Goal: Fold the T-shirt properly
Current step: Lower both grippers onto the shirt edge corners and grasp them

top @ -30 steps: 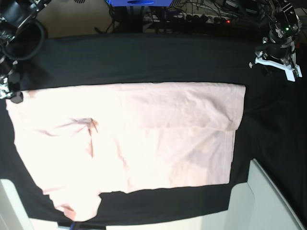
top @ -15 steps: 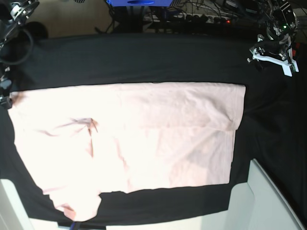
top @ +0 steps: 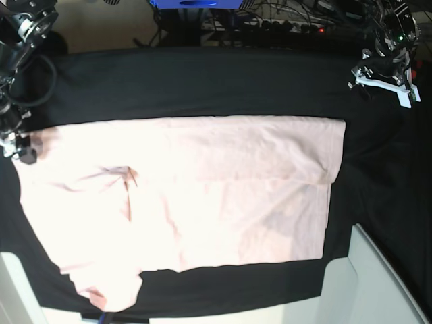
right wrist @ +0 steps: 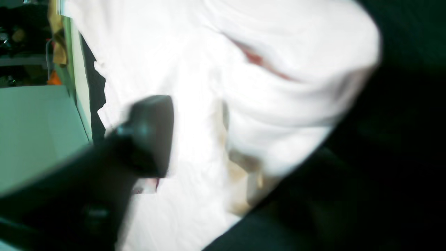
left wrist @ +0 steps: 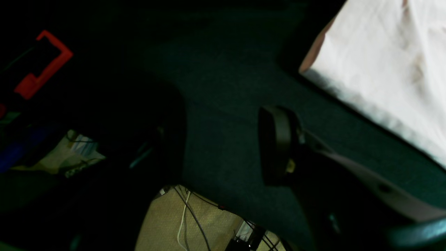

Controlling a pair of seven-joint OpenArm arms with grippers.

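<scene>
**Pink T-shirt spread flat, right gripper at its far left corner**

Only in the base view: the whole T-shirt (top: 182, 202), pale pink, plain side up, spread across the black table cloth (top: 202, 81), filling the middle of it. Folded-over double layer at that view's right end, straight edge there; a small dark crease toward the left; a sleeve hanging out at the lower left.

Only in the left wrist view: a white-looking corner of the shirt (left wrist: 383, 59) at upper right, dark cloth under and beside it, a red bracket (left wrist: 41, 66) and cables (left wrist: 188, 216) past the table edge. Left gripper (left wrist: 223, 139) over bare cloth, clear of the garment, jaws visibly apart, nothing between them.

Only in the right wrist view, badly blurred: overexposed fabric (right wrist: 216, 87) with a reddish fold line, one dark finger (right wrist: 150, 136) right over the shirt. Second finger not made out; the right gripper is still parted, no cloth pinched yet.

In the base view, right gripper (top: 20, 148) low at the shirt's left upper corner, at the fabric edge. Left gripper (top: 385, 77) raised near the table's far right corner, well apart from the shirt.
</scene>
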